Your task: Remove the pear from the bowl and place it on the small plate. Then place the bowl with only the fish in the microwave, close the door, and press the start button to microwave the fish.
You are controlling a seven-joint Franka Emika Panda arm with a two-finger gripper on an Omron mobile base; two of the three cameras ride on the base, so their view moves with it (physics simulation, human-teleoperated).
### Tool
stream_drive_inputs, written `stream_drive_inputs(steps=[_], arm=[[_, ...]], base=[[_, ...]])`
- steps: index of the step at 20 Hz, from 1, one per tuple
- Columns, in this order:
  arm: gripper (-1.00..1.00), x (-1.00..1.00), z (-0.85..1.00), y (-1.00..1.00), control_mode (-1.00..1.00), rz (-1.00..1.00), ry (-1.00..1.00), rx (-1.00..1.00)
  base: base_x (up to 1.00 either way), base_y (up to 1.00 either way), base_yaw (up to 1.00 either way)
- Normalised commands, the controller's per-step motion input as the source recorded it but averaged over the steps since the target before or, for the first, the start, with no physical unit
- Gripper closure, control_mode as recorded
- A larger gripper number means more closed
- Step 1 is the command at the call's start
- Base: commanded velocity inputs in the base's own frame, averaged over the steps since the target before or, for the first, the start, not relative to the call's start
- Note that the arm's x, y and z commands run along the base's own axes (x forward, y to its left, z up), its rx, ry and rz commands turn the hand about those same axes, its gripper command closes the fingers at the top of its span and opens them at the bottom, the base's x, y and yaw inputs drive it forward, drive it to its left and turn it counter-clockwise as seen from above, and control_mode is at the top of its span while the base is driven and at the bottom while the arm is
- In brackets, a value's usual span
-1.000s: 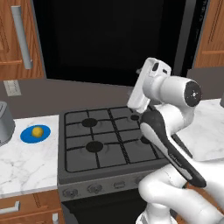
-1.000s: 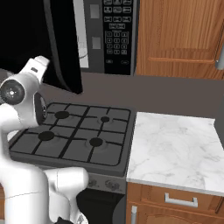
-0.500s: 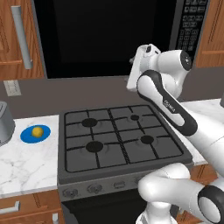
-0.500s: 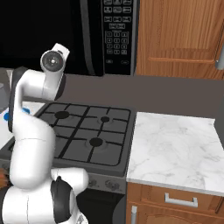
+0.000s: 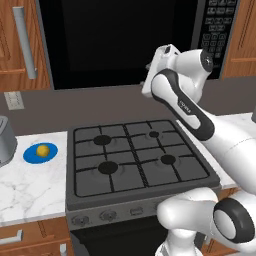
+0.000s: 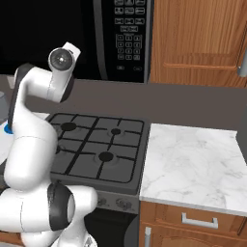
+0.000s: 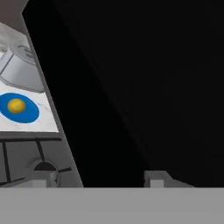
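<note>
Left of the stove (image 5: 135, 160), on the marble counter (image 5: 30, 190), the pear (image 5: 43, 149) already sits on the small plate (image 5: 40, 153), with the toaster's (image 5: 6, 145) grey flank just beyond it. Above the stove the microwave (image 5: 120, 40) shows a dark front, and the door (image 5: 117, 42) looks shut or nearly so in both base views, so the bowl and fish are presumably inside — I cannot confirm that. What remains, by my reckoning, is seating the door fully and pressing start on the keypad (image 6: 129, 36) at the microwave's right.

The door is a stiff, glossy, hinged slab: it should swing under a light flat push, best applied near its free edge, though fingers may skid on it. The start button needs a short, square poke.

The gripper (image 7: 98, 180) hovers close before the door, over the stove's back edge. Its fingertips (image 7: 153, 178) stand apart with nothing between them, so it is open and empty.

The hand view alone shows the door's edge slanting against the counter — a hint it may be slightly ajar. The right base view gives the keypad plainly.
</note>
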Motion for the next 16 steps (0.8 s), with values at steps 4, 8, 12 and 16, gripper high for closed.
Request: stream_drive_inputs(steps=[4,8,12,16], arm=[[-1.0,0.36,0.0,0.0,-1.0,0.0,0.0,0.0],[-1.0,-0.63,0.0,-0.05,-1.0,0.0,-0.02,0.0],[-1.0,-1.0,0.02,-0.37,-1.0,0.0,-0.07,0.0],[-1.0,-1.0,0.09,-0.56,-1.0,0.0,-0.06,0.03]], base=[[0.0,0.0,0.0],[0.0,0.0,0.0],[0.0,0.0,0.0],[0.0,0.0,0.0]])
